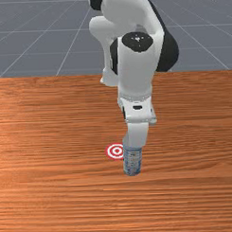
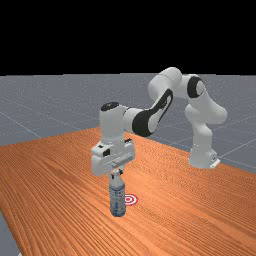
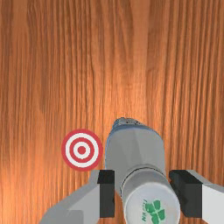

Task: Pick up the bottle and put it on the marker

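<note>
- While the orange-brown table (image 1: 45, 196) spreads below, the white-and-grey arm (image 2: 170, 82) reaches over it.
- Gripper (image 2: 116, 176): pointing down at the bottle's top; whether its jaws are apart or clamped, I cannot tell.
- Bottle (image 2: 117, 200): upright, blue and clear, off the marker and near it.
- Marker (image 3: 82, 150): red and white rings, flat on the wood.
- Cap (image 3: 151, 204): white, printed green.

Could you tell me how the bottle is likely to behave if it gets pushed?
Pushed high up, the bottle would probably tip, being tall and narrow. Once down, its round body might roll. Its smooth cap could prove slippery.
</note>
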